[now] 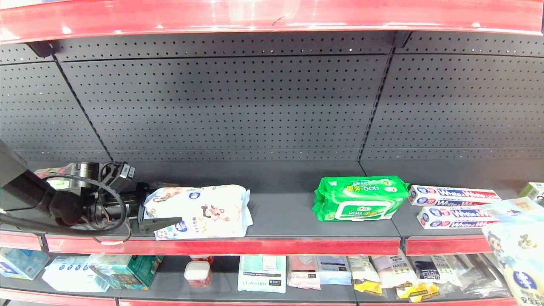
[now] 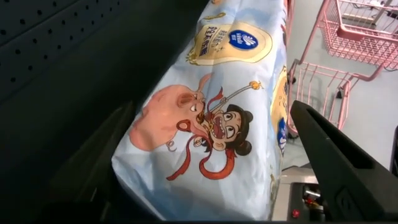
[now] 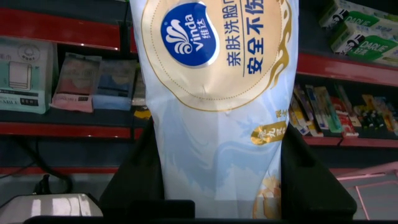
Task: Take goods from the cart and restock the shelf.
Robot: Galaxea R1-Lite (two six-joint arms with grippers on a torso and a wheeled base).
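Left gripper (image 1: pixel 170 204): jaws being held apart, straddling end of cartoon-print pack (image 1: pixel 204 211), one finger just clear of film. Pack being borne by shelf (image 1: pixel 280 212), near front lip. Second pack (image 3: pixel 217 93) being clamped by right gripper (image 3: pixel 221 165). Judged light, soft, slippery. Best gripped across narrow middle.

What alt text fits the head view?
Left claw sits open around a white cartoon-printed pack lying on the dark shelf. Right of it lie a green wipes pack and two toothpaste boxes; a matching pack shows at the right edge.
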